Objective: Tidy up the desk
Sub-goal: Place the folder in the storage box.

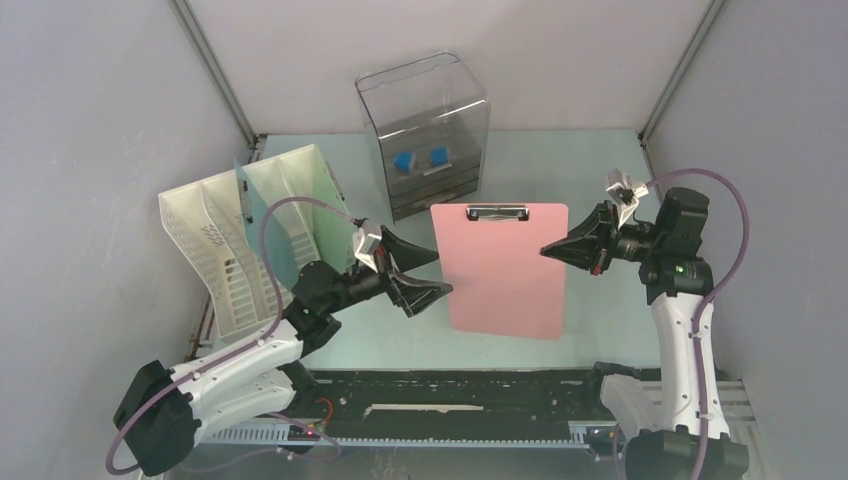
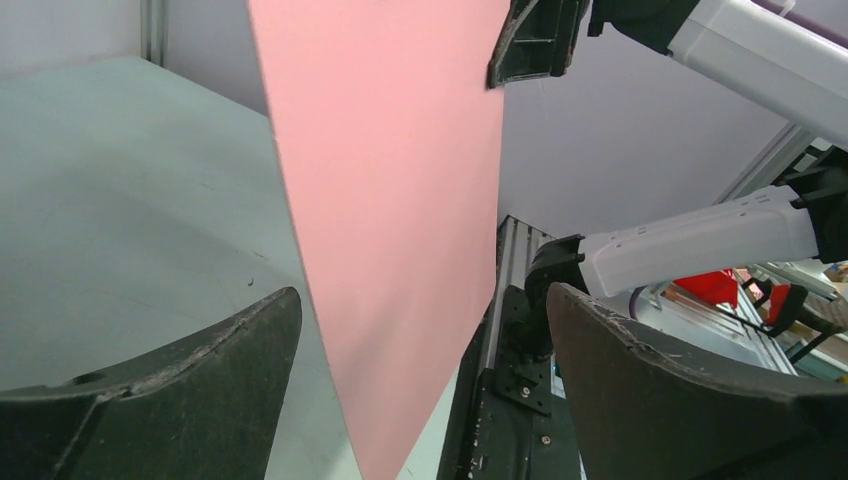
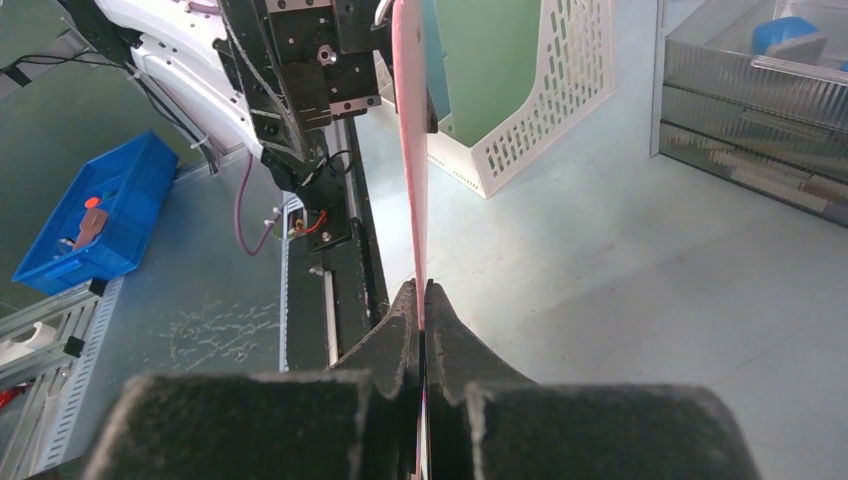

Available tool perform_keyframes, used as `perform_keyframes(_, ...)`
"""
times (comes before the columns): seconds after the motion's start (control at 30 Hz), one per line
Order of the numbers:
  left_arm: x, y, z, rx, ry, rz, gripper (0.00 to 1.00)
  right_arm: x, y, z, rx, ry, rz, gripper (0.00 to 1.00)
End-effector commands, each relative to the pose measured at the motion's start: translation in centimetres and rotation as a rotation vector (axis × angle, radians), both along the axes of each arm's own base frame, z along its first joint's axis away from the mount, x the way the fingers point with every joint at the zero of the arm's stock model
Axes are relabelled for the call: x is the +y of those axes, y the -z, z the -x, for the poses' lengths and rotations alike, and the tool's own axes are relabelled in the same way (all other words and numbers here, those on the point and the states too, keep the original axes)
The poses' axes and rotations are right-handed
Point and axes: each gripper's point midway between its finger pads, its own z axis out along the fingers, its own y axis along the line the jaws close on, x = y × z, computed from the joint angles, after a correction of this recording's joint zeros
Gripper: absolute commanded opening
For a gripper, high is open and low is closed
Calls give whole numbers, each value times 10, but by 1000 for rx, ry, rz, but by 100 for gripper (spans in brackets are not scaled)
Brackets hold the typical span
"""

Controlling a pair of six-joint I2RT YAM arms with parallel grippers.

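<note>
A pink clipboard (image 1: 505, 270) with a black clip at its far end hangs over the pale green desk (image 1: 600, 180). My right gripper (image 1: 553, 249) is shut on the clipboard's right edge; in the right wrist view its jaws (image 3: 421, 290) pinch the thin pink board (image 3: 410, 150) seen edge-on. My left gripper (image 1: 443, 273) stands wide open at the board's left edge. In the left wrist view the pink board (image 2: 390, 200) runs between the two spread fingers (image 2: 250, 350) without touching either.
A white slotted file rack (image 1: 235, 250) with a teal folder (image 1: 255, 215) in it stands at the left. A clear drawer box (image 1: 425, 135) holding blue items sits at the back. A black rail (image 1: 450, 400) runs along the front edge.
</note>
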Motion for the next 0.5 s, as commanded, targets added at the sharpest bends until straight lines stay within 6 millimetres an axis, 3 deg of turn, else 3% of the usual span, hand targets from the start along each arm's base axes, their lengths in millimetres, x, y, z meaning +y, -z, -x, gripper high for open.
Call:
perform_keyframes(0.0, 2, -16, -6, -59, -37, 46, 100, 4, -16, 29, -35, -163, -57, 0)
perform_keyframes(0.23, 10, -5, -24, -27, -134, 12, 100, 5, -16, 30, -37, -169, -57, 0)
perform_keyframes(0.47, -6, -14, -3, -38, 53, -7, 99, 8, -14, 31, -33, -189, -58, 0)
